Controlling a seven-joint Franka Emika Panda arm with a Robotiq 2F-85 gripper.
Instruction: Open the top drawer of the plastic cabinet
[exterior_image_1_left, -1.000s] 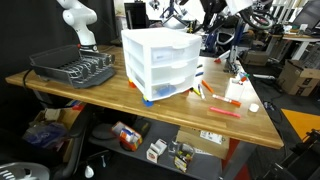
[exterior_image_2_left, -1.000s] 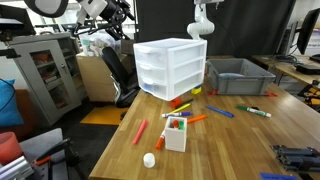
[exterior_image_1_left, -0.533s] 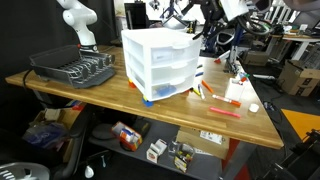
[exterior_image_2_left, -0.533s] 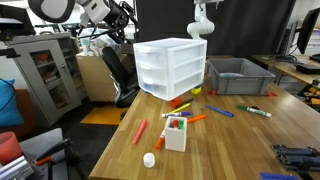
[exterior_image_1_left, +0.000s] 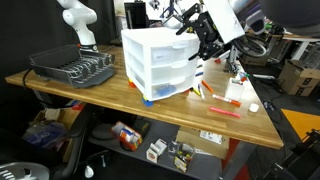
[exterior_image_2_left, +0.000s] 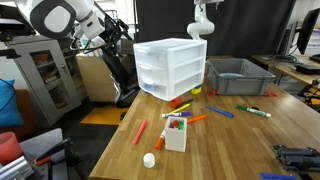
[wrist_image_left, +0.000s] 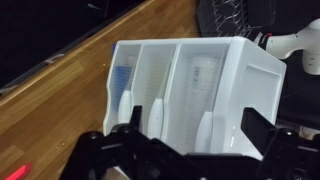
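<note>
In an exterior view, the dark wire dish rack (exterior_image_1_left: 75, 68) sits at the left end of the wooden table (exterior_image_1_left: 110, 95). The plastic cabinet (exterior_image_1_left: 158, 62) stands near mid-table. The arm reaches down from the upper right, and its gripper (exterior_image_1_left: 207, 42) tilts toward the cabinet's upper front edge, near it but apart. The top drawer (exterior_image_1_left: 162, 48) sits flush and closed just under the flat top. In the wrist view, the fingers (wrist_image_left: 100, 150) stand spread wide with nothing clamped, and the cabinet lies ahead. Any print on the small white box (exterior_image_2_left: 175, 133) is too small to read.
</note>
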